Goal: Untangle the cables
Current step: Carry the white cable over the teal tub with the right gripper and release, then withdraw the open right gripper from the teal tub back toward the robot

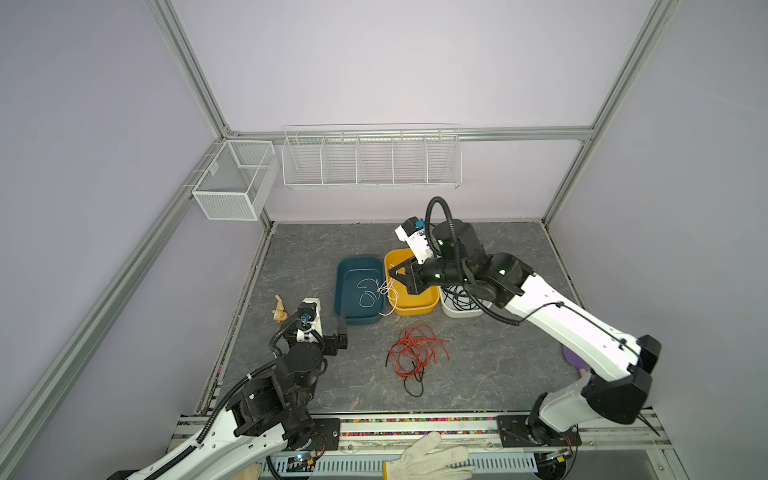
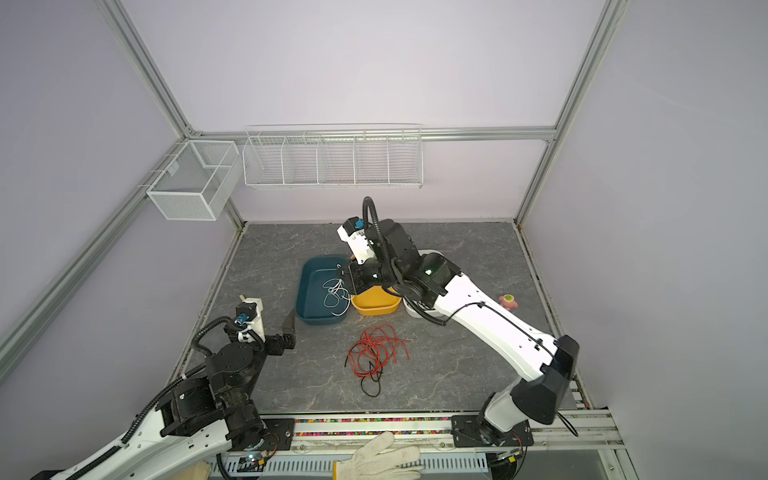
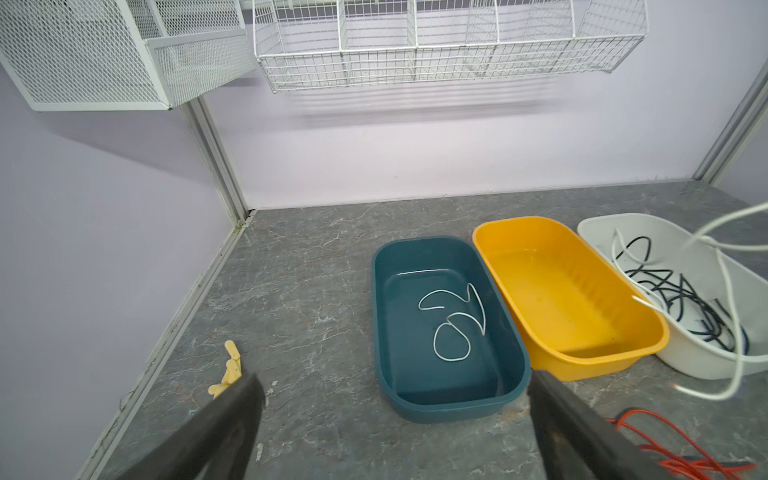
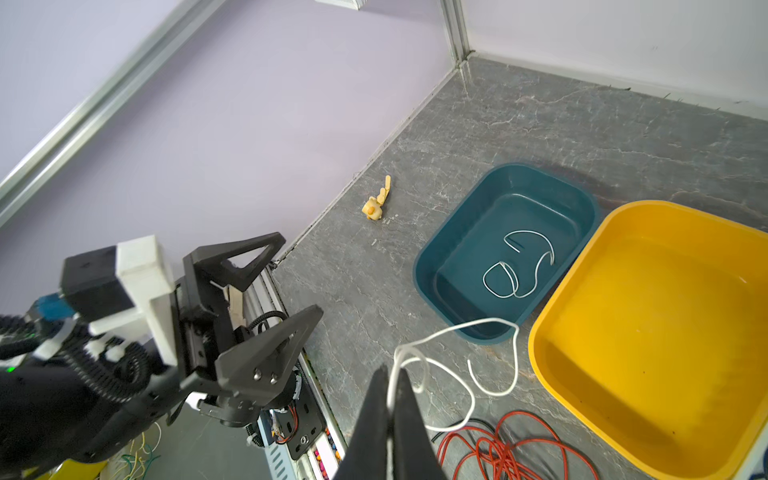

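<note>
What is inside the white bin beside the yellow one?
Loose black cables lie in the white bin; a hanging white cable crosses in front, hiding part.

Right gripper (image 1: 392, 275) hangs over the yellow plastic tub (image 1: 415, 309), fingers (image 1: 409, 279) pinched on a thin white cable (image 1: 388, 313) that droops beside the dark teal plastic tub (image 1: 359, 318). Out on the grey marbled tabletop (image 1: 498, 365), a red-orange cable tangle (image 1: 417, 351) lies with a thin black cable (image 1: 413, 388) looped through it.
</note>
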